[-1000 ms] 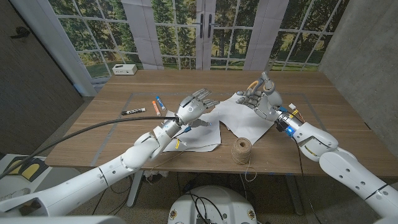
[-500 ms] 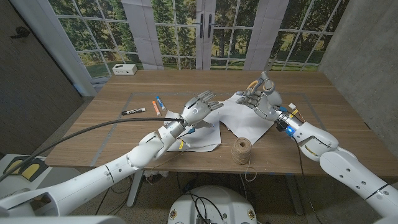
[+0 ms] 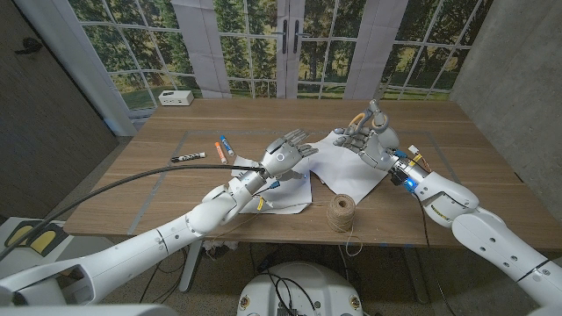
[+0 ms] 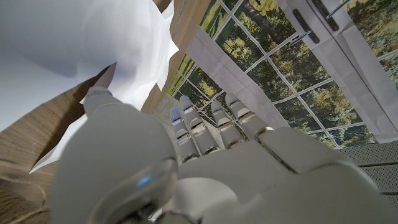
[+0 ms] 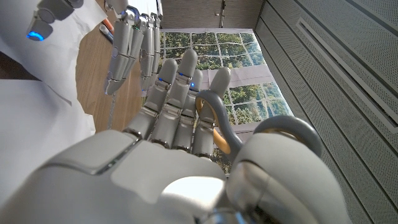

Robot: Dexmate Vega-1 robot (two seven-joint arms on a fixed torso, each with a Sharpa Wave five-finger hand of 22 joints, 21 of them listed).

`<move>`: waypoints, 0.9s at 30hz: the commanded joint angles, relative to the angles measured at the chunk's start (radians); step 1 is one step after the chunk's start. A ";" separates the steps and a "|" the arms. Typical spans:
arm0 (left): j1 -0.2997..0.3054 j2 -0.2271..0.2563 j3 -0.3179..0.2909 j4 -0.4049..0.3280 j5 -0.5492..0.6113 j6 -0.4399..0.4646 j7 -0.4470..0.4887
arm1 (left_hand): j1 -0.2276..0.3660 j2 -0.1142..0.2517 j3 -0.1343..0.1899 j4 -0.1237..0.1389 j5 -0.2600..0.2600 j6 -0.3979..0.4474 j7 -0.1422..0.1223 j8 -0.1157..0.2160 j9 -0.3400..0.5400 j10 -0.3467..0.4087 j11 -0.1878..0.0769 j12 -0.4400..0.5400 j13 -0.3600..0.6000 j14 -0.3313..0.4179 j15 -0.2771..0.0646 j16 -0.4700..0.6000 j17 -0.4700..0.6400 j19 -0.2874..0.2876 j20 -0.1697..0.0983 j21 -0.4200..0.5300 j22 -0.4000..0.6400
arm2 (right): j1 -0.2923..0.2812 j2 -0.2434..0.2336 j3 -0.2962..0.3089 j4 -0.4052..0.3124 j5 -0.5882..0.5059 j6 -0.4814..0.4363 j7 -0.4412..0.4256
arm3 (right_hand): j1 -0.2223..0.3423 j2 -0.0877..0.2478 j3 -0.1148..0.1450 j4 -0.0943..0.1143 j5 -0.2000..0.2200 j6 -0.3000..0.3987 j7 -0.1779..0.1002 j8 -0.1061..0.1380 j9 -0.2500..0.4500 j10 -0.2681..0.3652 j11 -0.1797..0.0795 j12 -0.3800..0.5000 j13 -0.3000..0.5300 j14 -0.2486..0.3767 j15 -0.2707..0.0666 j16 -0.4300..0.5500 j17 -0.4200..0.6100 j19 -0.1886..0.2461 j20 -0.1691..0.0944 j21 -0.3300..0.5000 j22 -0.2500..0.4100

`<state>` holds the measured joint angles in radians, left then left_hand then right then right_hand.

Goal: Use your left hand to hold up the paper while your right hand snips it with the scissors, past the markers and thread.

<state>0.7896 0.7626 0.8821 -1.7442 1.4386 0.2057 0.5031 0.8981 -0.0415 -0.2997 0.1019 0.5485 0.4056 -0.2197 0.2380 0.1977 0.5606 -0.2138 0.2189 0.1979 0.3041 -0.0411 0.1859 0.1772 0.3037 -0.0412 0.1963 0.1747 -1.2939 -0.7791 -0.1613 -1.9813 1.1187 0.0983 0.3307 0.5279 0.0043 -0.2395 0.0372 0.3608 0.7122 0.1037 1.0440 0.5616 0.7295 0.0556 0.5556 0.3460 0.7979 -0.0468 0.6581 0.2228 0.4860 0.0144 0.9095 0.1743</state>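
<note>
White paper [image 3: 341, 165] lies on the wooden table [image 3: 457, 140], with another sheet [image 3: 290, 200] beneath my left wrist. My left hand [image 3: 286, 151] hovers over the paper's left edge with its fingers spread and nothing in them. The left wrist view shows that hand [image 4: 205, 155] above the paper [image 4: 74, 50]. My right hand [image 3: 365, 137] grips the scissors [image 3: 358, 119] at the paper's far right corner. Their grey and orange handle loops [image 5: 217, 124] show in the right wrist view, with the left hand's fingers [image 5: 127, 43] beyond them.
A spool of thread [image 3: 341, 211] stands near the table's front edge, just in front of the paper. A black marker [image 3: 187, 157], an orange one [image 3: 217, 147] and a blue one [image 3: 226, 144] lie to the left. A small white box [image 3: 176, 97] sits at the far left corner.
My left hand has slid a little to the right, towards the right hand. The right hand and the scissors have stayed put.
</note>
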 commanded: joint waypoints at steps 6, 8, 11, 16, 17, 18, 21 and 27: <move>-0.042 -0.041 0.065 0.064 0.018 0.027 0.014 | 0.015 0.003 0.004 -0.003 0.007 0.012 0.000 0.004 0.004 0.011 -0.002 0.007 0.002 0.014 -0.172 0.009 0.002 0.010 -0.020 0.006 0.001 | -0.014 0.000 0.009 -0.003 0.002 0.014 0.014 | 0.002 0.009 -0.004 -0.010 0.000 -0.045 0.042 0.010 0.002 0.074 -0.008 -0.003 0.002 -0.046 -0.100 -0.003 0.003 0.010 0.002 -0.007 0.006; -0.043 -0.046 0.069 0.073 0.016 0.033 0.022 | 0.016 0.004 0.005 -0.003 0.007 0.012 -0.001 0.004 0.004 0.011 -0.002 0.007 0.002 0.014 -0.172 0.009 0.002 0.010 -0.020 0.006 0.001 | -0.017 -0.001 0.011 -0.005 0.003 0.013 0.014 | 0.002 0.010 -0.004 -0.010 -0.001 -0.046 0.043 0.011 0.003 0.074 -0.006 -0.003 0.003 -0.047 -0.099 -0.003 0.003 0.011 0.002 -0.008 0.006; -0.035 -0.066 0.072 0.093 0.009 0.064 0.046 | 0.019 0.005 0.005 -0.004 0.008 0.015 -0.001 0.004 0.004 0.011 -0.003 0.006 0.002 0.014 -0.173 0.008 0.002 0.015 -0.020 0.008 0.001 | -0.025 -0.003 0.015 -0.010 0.002 0.015 0.009 | 0.001 0.010 -0.003 -0.011 -0.001 -0.045 0.044 0.012 0.002 0.074 -0.007 -0.004 0.004 -0.047 -0.100 -0.004 0.003 0.013 0.002 -0.010 0.006; -0.043 -0.071 0.086 0.103 0.014 0.077 0.049 | 0.025 0.006 0.006 -0.006 0.009 0.020 -0.001 0.004 0.004 0.012 -0.002 0.005 0.001 0.019 -0.172 0.009 0.002 0.022 -0.025 0.009 0.001 | -0.031 -0.005 0.019 -0.015 0.004 0.015 0.009 | 0.000 0.011 -0.003 -0.012 -0.002 -0.043 0.043 0.014 0.002 0.076 -0.008 -0.004 0.004 -0.047 -0.101 -0.004 0.003 0.014 0.002 -0.013 0.006; -0.045 -0.071 0.089 0.106 0.013 0.077 0.052 | 0.026 0.006 0.006 -0.007 0.009 0.020 -0.001 0.004 0.004 0.012 -0.002 0.005 0.001 0.020 -0.172 0.009 0.002 0.023 -0.025 0.009 0.001 | -0.031 -0.004 0.019 -0.015 0.004 0.016 0.012 | 0.000 0.011 -0.003 -0.012 -0.002 -0.043 0.045 0.014 0.001 0.076 -0.008 -0.004 0.004 -0.047 -0.101 -0.004 0.003 0.014 0.002 -0.013 0.006; -0.046 -0.073 0.092 0.107 0.014 0.079 0.049 | 0.026 0.006 0.006 -0.007 0.009 0.020 -0.001 0.004 0.004 0.013 -0.002 0.005 0.001 0.020 -0.172 0.009 0.002 0.023 -0.025 0.009 0.001 | -0.032 -0.004 0.019 -0.016 0.003 0.017 0.011 | 0.000 0.012 -0.003 -0.012 -0.002 -0.043 0.045 0.015 0.002 0.075 -0.008 -0.004 0.005 -0.046 -0.100 -0.004 0.003 0.014 0.002 -0.014 0.006; -0.051 -0.078 0.102 0.118 0.019 0.085 0.053 | 0.028 0.006 0.006 -0.008 0.010 0.021 -0.001 0.004 0.004 0.013 -0.002 0.005 0.001 0.022 -0.172 0.009 0.002 0.024 -0.026 0.009 0.001 | -0.036 -0.004 0.020 -0.018 0.005 0.016 0.011 | 0.000 0.012 -0.003 -0.013 -0.003 -0.044 0.046 0.017 0.004 0.074 -0.008 -0.005 0.005 -0.046 -0.100 -0.004 0.003 0.014 0.002 -0.015 0.006; -0.063 -0.084 0.119 0.134 0.019 0.087 0.047 | 0.033 0.007 0.007 -0.010 0.010 0.024 -0.001 0.003 0.004 0.015 -0.002 0.004 0.001 0.025 -0.173 0.009 0.002 0.025 -0.027 0.009 0.001 | -0.048 -0.004 0.028 -0.024 0.007 0.023 0.013 | 0.000 0.013 -0.003 -0.014 -0.003 -0.046 0.045 0.018 0.004 0.075 -0.005 -0.005 0.005 -0.048 -0.100 -0.005 0.003 0.014 0.003 -0.019 0.006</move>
<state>0.7436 0.6946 0.9713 -1.6422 1.4535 0.2748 0.5469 0.9203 -0.0376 -0.2942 0.0965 0.5553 0.4162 -0.2195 0.2381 0.1977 0.5674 -0.2179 0.2188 0.1978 0.3183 -0.0411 0.1858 0.1772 0.3233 -0.0394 0.2002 0.1721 -1.3244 -0.7814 -0.1442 -1.9950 1.1211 0.1153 0.3419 0.5238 0.0085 -0.2393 0.0290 0.3608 0.7121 0.1039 1.0594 0.5634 0.7297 0.0558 0.5520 0.3458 0.7980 -0.0469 0.6542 0.2231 0.4895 0.0181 0.8922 0.1794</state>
